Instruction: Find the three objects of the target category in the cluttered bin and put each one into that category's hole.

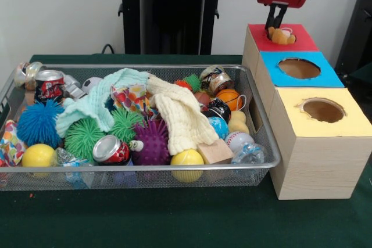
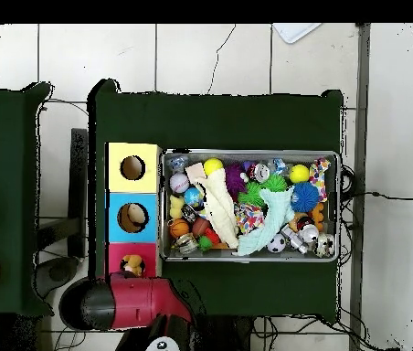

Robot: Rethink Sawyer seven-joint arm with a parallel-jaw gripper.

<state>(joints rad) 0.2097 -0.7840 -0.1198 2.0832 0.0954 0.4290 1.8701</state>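
The wire mesh bin (image 1: 264, 169) lies on the green table, full of clutter; it also shows in the overhead view (image 2: 250, 154). My gripper (image 1: 277, 24) hangs over the red-topped box (image 1: 302, 39) at the far right. It is shut beside a tan-brown teddy bear (image 1: 282, 36), which sits at the box's round hole and covers it. From overhead the bear (image 2: 132, 265) shows in the red box's hole beside my arm. A pale yellow plush, perhaps the duck (image 1: 237, 121), lies at the bin's right end among balls. No third plush toy shows.
The blue-topped box (image 1: 299, 69) and the yellow-topped box (image 1: 323, 110) stand in a row in front of the red one. In the bin lie spiky balls (image 1: 38, 123), folded cloths (image 1: 183, 117), cans (image 1: 110, 149), yellow balls (image 1: 187, 158) and sports balls.
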